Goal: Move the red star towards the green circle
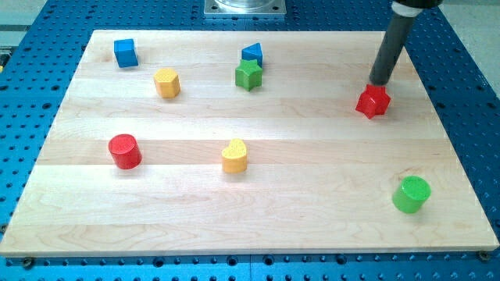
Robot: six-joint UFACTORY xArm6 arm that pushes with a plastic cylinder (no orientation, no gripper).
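The red star (pixel 373 101) lies on the wooden board at the view's upper right. The green circle (pixel 411 194) stands at the view's lower right, well below the star. My tip (pixel 380 82) is the lower end of the dark rod and sits just above the red star's upper edge, touching or almost touching it.
A blue cube (pixel 125 52) is at the upper left. A yellow hexagon (pixel 166 82) is below it. A blue triangle (pixel 252 54) and a green star (pixel 248 75) sit together at top middle. A red cylinder (pixel 124 151) and a yellow heart (pixel 234 156) lie lower. The board edge (pixel 461 117) is near.
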